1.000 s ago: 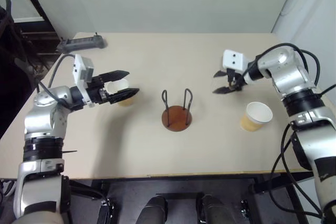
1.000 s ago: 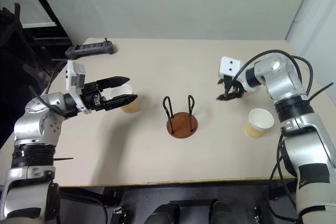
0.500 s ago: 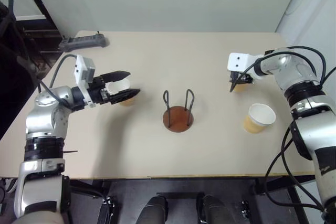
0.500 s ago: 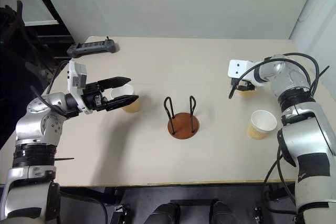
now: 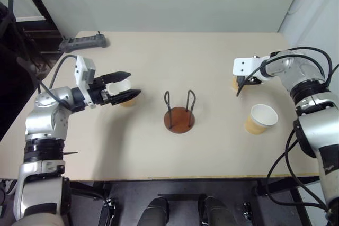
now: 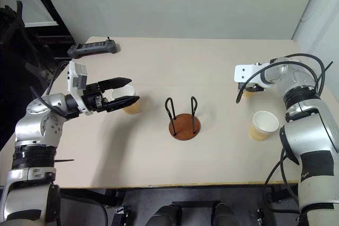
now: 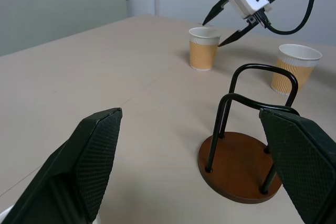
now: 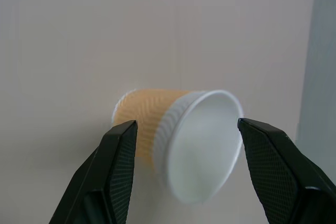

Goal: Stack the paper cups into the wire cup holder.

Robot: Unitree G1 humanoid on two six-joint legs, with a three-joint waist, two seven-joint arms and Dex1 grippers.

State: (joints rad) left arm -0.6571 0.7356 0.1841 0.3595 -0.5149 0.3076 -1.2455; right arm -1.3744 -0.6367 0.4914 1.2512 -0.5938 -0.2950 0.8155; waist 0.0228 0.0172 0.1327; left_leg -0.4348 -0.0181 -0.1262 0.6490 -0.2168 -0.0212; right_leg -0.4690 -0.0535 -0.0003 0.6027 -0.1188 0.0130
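Paper cups: three, all upright on the worktop (image 5: 159, 168), none in the holder.
Left cup (image 6: 130, 104): partly masked by the left gripper (image 5: 126, 87); only rim and lower wall show.
Far right cup (image 7: 203, 49): mostly hidden behind the right gripper (image 7: 222, 23) in the head views.
Near right cup (image 5: 260, 118): stands clear.
Wire cup holder (image 5: 179, 116): mid-worktop, empty.
Left fingers: spread wide over the left cup, gripping nothing.
Right fingers: parted either side of the far cup's rim; contact unclear.
Black remote (image 5: 82, 43): far left corner.
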